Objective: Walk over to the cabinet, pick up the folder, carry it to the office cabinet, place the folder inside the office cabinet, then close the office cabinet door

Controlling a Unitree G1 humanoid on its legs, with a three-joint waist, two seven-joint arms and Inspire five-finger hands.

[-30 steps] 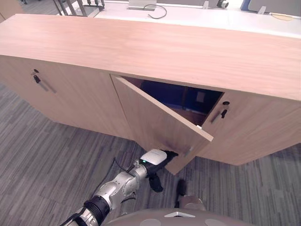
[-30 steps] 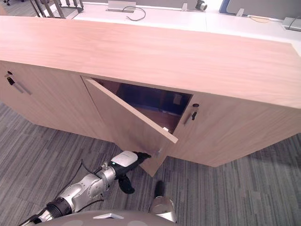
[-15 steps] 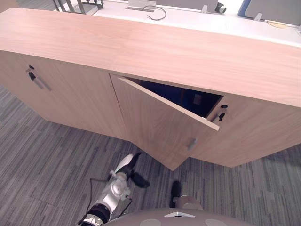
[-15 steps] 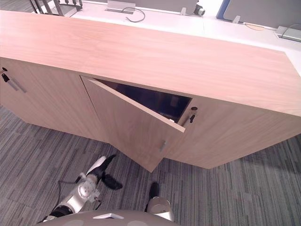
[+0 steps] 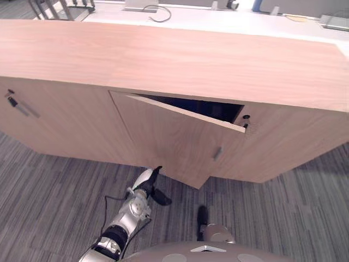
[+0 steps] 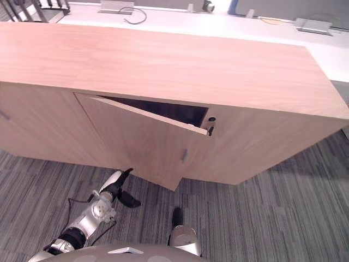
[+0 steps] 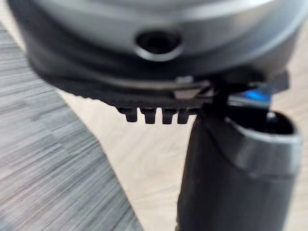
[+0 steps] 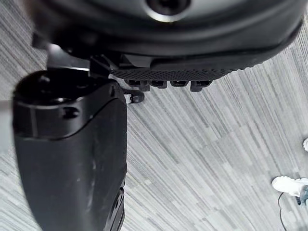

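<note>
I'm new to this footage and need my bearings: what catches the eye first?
The long wooden cabinet, whose middle door hangs ajar over a dark interior. Below it, the left robot hand hovers open over grey carpet, near the door's lower edge. The right robot hand hangs above carpet too.

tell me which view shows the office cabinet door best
Right eye view: the whole office cabinet door shows, ajar, dark gap behind it. Left eye view shows much the same. Left wrist view catches pale wood past the left hand; right wrist view, carpet.
</note>
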